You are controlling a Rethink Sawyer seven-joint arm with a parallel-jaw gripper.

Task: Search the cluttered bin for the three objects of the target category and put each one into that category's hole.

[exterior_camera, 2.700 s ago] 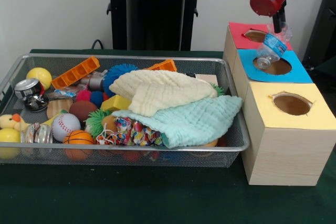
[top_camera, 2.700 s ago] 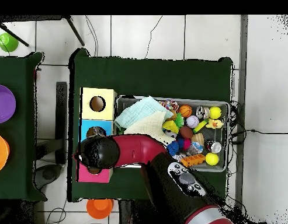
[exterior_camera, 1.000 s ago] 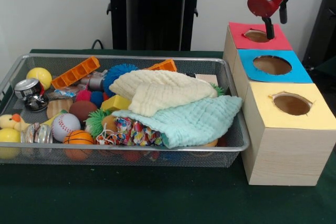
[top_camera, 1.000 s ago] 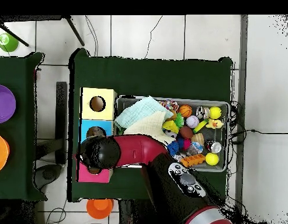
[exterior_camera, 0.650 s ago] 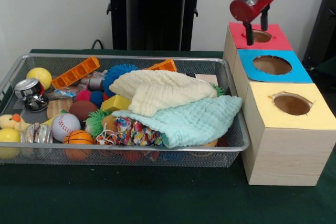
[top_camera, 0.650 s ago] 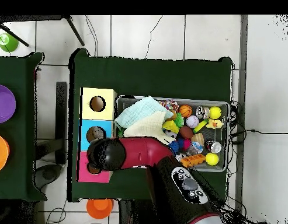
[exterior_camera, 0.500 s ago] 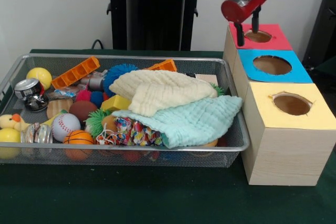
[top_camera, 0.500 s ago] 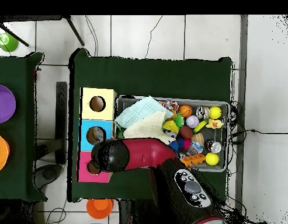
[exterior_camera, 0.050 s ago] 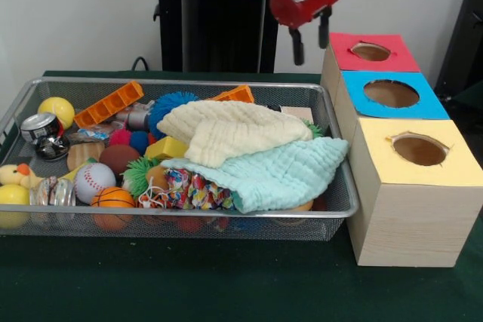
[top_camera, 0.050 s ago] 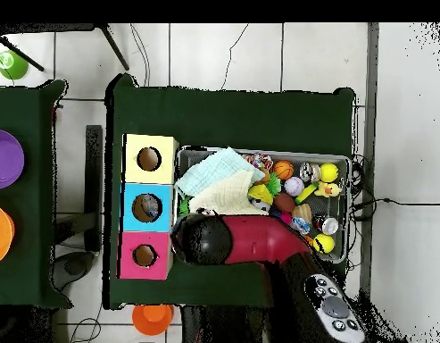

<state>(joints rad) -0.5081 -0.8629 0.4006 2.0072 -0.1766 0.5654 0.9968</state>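
Green table (exterior_camera, 0.050 s ago: 226, 292), pincer (exterior_camera, 0.050 s ago: 309, 35) open, empty, above bin (exterior_camera, 0.050 s ago: 332, 209)

The arm (top_camera, 0.050 s ago: 259, 243) has a glossy red shell with black joint sections. Its wrist housing ends in a rounded red collar. The gripper (exterior_camera, 0.050 s ago: 310, 41) carries two slim black fingers (exterior_camera, 0.050 s ago: 297, 47). A grey control pad with round buttons sits on a black link (top_camera, 0.050 s ago: 335, 308).
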